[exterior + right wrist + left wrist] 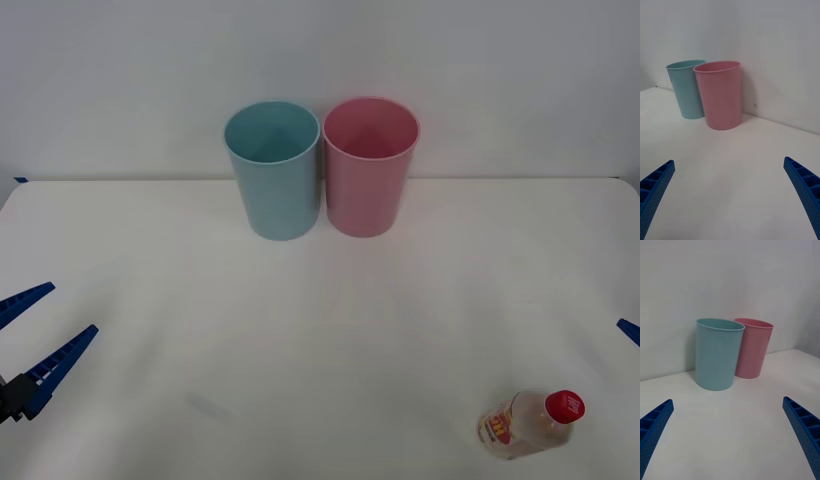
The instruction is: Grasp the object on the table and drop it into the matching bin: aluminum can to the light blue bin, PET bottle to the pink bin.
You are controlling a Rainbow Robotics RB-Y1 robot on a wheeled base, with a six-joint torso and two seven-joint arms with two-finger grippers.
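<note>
The PET bottle (528, 427), small and clear with a red cap and a yellow-and-red label, stands upright on the white table (320, 330) at the near right. At the back centre the light blue bin (272, 170) and the pink bin (368, 166) stand upright side by side, the pink one to the right. My left gripper (72, 308) hovers open at the near left, far from the bottle. At the right edge shows one blue fingertip (628, 332) of the right gripper, beyond the bottle. In the right wrist view the right gripper (729, 161) is open and faces the pink bin (719, 93).
A plain white wall rises just behind the bins. In the left wrist view the open left gripper (728, 400) faces the light blue bin (718, 352), with the pink bin (752, 347) behind it. Bare table lies between the grippers and the bins.
</note>
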